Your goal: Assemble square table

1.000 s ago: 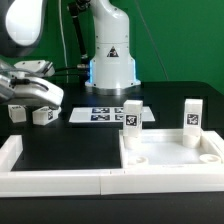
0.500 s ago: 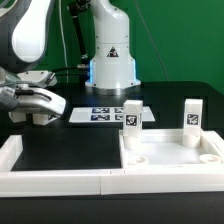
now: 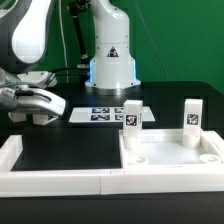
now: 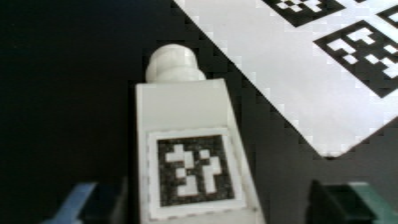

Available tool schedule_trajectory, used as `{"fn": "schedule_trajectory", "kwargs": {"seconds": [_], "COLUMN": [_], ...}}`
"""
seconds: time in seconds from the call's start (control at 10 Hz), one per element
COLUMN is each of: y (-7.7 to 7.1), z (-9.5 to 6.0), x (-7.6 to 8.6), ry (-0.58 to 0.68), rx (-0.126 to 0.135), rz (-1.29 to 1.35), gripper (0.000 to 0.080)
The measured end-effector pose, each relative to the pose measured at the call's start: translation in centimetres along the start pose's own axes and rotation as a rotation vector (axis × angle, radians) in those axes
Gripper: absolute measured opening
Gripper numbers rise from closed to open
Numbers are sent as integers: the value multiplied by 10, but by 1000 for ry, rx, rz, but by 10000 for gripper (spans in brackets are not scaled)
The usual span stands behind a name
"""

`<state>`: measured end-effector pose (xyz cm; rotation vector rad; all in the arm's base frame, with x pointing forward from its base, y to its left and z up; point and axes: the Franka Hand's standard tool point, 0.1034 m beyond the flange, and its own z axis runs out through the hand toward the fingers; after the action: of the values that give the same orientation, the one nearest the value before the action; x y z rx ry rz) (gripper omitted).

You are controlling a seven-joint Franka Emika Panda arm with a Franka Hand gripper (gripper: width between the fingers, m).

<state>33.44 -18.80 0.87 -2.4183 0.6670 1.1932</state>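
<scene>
The white square table top (image 3: 172, 155) lies at the exterior view's right, with two tagged white legs standing upright at its far corners (image 3: 131, 117) (image 3: 190, 116). My gripper (image 3: 37, 112) is low over the table at the exterior view's left. In the wrist view it (image 4: 214, 203) is open and straddles a loose white leg (image 4: 185, 130) that lies flat with its tag up and its rounded peg end pointing away. Both fingers (image 4: 82, 200) stand clear of the leg's sides. That leg shows partly under the hand (image 3: 41, 118). A fourth leg still shows at the exterior view's far left.
The marker board (image 3: 103, 114) lies just beside the gripper, and its edge shows in the wrist view (image 4: 294, 70). White border rails (image 3: 55, 181) run along the front and the left side. The robot's base (image 3: 110, 55) stands at the back.
The gripper has come down over the loose legs. The leftmost leg seen a second ago still shows beside the hand. No change in the last half second.
</scene>
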Motion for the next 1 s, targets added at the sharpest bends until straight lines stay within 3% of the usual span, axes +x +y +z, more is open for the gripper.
{"fn": "schedule_trajectory", "kwargs": {"seconds": [0.1, 0.9, 1.0], "y": [0, -1, -10], "z": [0, -1, -15], "x": [0, 0, -7], "ry": [0, 0, 0], "rx": [0, -1, -16], "rz": [0, -2, -26], "gripper": [287, 289, 289]}}
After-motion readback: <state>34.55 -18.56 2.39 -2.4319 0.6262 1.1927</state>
